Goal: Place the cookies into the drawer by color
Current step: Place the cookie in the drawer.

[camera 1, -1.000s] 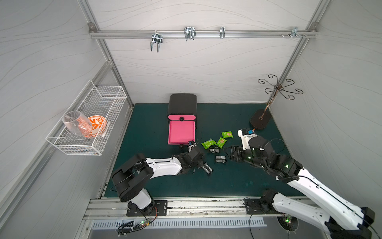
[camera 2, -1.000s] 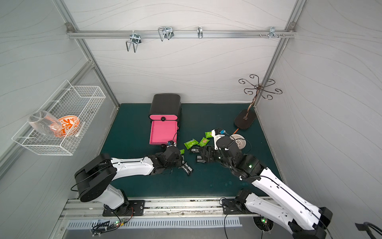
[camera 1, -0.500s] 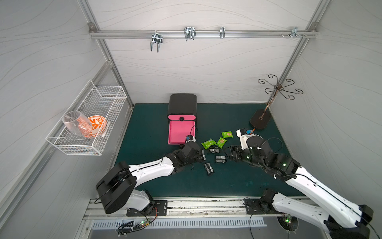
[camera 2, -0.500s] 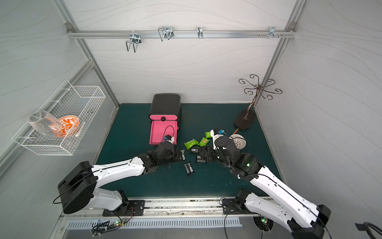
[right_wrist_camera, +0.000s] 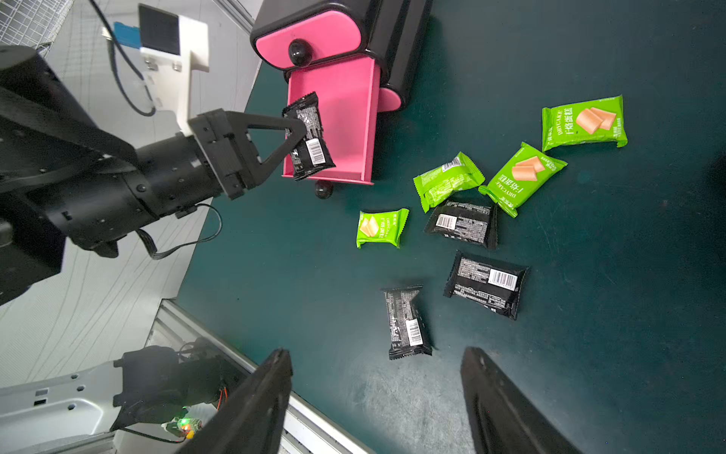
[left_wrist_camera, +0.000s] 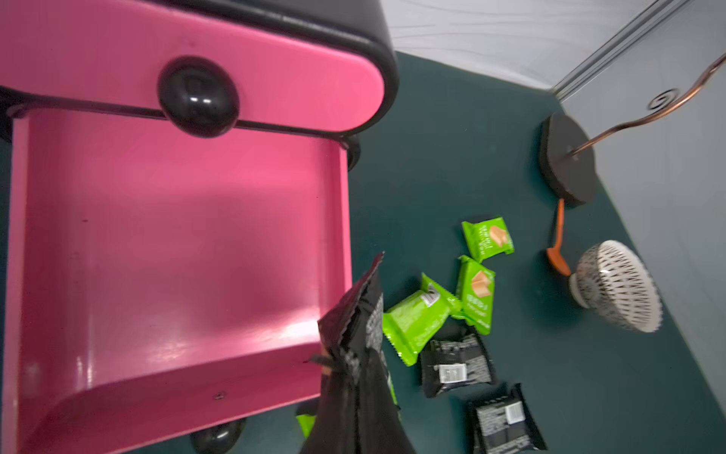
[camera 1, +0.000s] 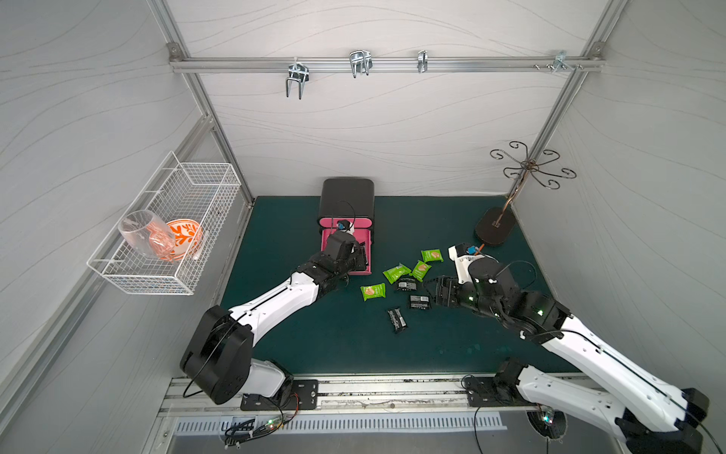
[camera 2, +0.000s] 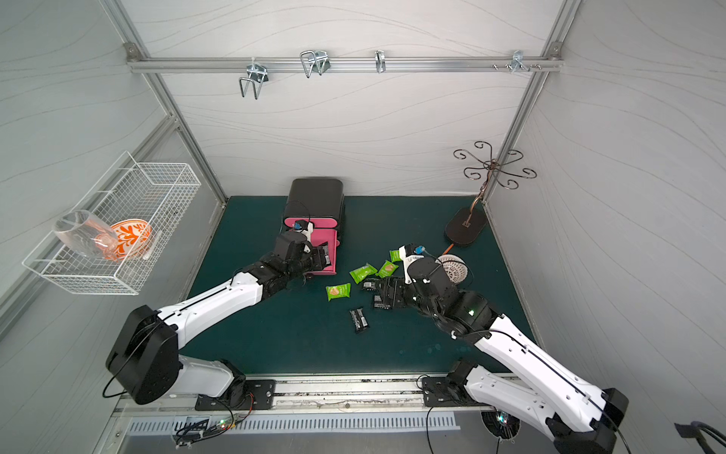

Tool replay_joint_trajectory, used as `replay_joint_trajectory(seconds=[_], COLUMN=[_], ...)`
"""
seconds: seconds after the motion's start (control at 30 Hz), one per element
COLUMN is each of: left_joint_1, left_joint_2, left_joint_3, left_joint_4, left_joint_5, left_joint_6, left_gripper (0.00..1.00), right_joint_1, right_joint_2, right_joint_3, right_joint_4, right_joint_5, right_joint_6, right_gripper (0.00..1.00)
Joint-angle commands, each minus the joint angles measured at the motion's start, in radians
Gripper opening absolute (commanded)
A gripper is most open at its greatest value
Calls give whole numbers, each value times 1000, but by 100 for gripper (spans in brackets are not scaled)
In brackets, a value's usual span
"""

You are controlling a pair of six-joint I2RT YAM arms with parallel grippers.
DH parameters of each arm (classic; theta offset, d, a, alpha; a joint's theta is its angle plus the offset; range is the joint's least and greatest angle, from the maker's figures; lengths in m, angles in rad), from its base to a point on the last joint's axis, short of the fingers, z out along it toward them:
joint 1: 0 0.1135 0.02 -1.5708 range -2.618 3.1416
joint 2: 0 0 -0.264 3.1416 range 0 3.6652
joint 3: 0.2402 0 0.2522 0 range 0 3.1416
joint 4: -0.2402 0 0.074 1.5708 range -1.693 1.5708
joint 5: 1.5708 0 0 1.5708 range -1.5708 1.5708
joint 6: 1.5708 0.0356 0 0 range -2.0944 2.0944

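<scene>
Packet (right_wrist_camera: 308, 141) clamped in left gripper (right_wrist_camera: 297, 131) has risen over open drawer (left_wrist_camera: 176, 243); right gripper (right_wrist_camera: 377, 377) gapes.

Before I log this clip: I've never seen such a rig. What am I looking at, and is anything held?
Two robot arms work over a green mat. Two pictures look down from overhead, nearly alike; two come from cameras on the arms' wrists. The left tool is shut on a black packet, holding it at the edge of the open pink drawer of a small black cabinet. The right tool is open and empty above the mat. Four green packets and three other black packets lie loose there, near a white perforated dome.
</scene>
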Motion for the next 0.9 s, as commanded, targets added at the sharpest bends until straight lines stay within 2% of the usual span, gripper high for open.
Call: replay_joint_trajectory(seconds=[0.0,0.13,0.3,0.47,0.5,0.6,0.67,0.73,0.87], left_joint_1=[18,41,47,71,73,76,76,76,70], left_joint_2=[42,103,146,174,176,174,160,133,42], left_joint_3=[45,57,80,88,88,88,87,77,48], left_joint_4=[35,70,112,143,147,152,143,131,95], left_joint_5=[25,55,50,76,77,95,104,109,127], left_joint_6=[78,59,115,114,114,119,113,103,66], left_gripper=[0,0,2,4,7,28,37,41,41], right_joint_1=[-2,-3,-2,-2,-2,-2,-4,-3,-3], right_joint_2=[-21,-21,-11,-5,-3,-1,-2,-4,-3], right_joint_3=[14,20,24,25,25,28,28,28,27], right_joint_4=[-13,-15,-18,-13,-13,-13,-17,-18,-13], right_joint_5=[15,15,12,10,9,7,9,11,7], right_joint_6=[6,5,3,5,5,5,5,5,8], right_gripper=[73,73,73,73,73,73,73,73,73])
